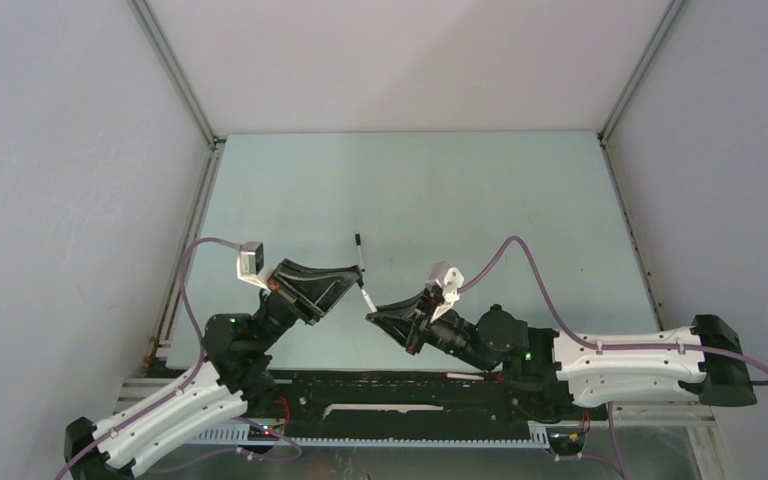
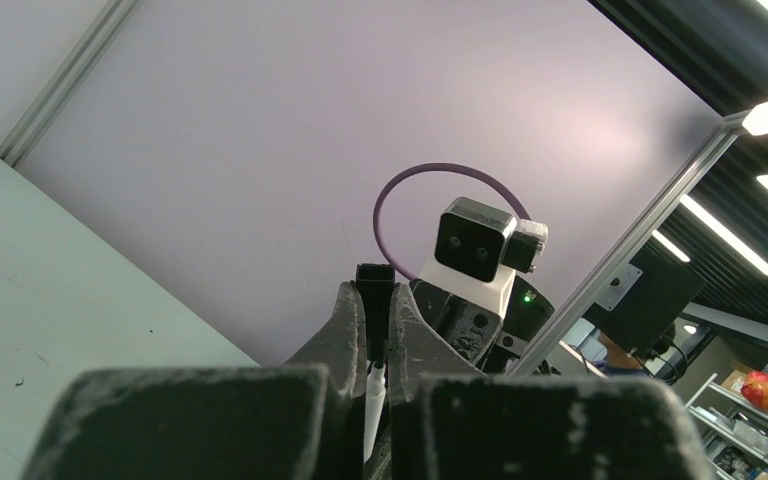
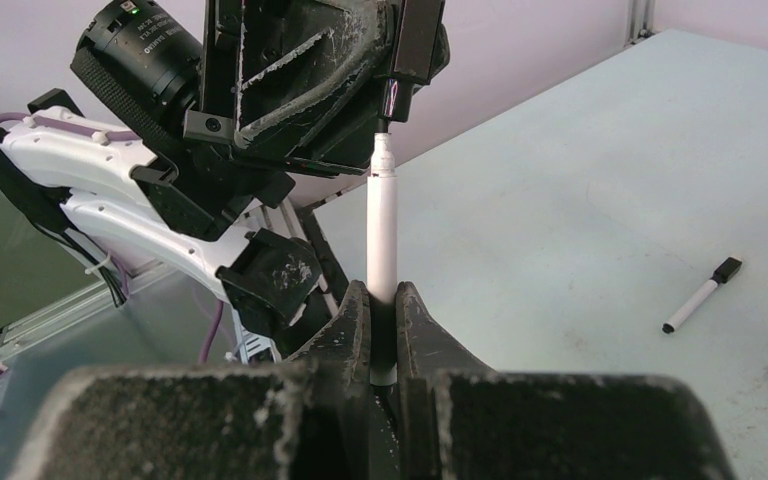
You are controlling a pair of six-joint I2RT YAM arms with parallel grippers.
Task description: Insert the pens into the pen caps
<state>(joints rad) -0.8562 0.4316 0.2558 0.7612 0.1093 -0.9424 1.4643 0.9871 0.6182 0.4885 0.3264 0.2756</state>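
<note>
While the two arms meet above the near middle of the table (image 1: 480, 200), the right gripper (image 3: 382, 295) stands pressed together on the lower part of a white pen barrel (image 3: 383, 230). It holds the barrel upright, nib end uppermost. The left gripper (image 2: 374, 305) has its fingers closed on a small black pen cap (image 2: 374, 272), pinched by its sides, with one end facing the barrel. In the right wrist view the nib (image 3: 384, 152) sits at the cap's mouth; whether it has entered or only touches the rim cannot be told. A second pen (image 3: 695, 298), already wearing its black cap, lies flat on the table beyond the grippers, touching neither.

Stage (judged): one pen appears finished. The pen in hand is at the point of insertion and not yet seated.

Hazards:
- **Misalignment:** barrel and cap look nearly, but not certainly, in line. A push along a slightly tilted axis would likely jam the nib on the rim or bend it.
- **Slip:** the barrel looks smooth and is gripped low. Axial force may slide it down through the fingers instead of seating the cap.
- **Loss of the cap:** the cap is small and held over a short length. A sideways load could twist it free and drop it to the table.
- **Finger contact:** the two sets of fingers stand close together. A closing stroke that runs too far could bring them into collision.
</note>
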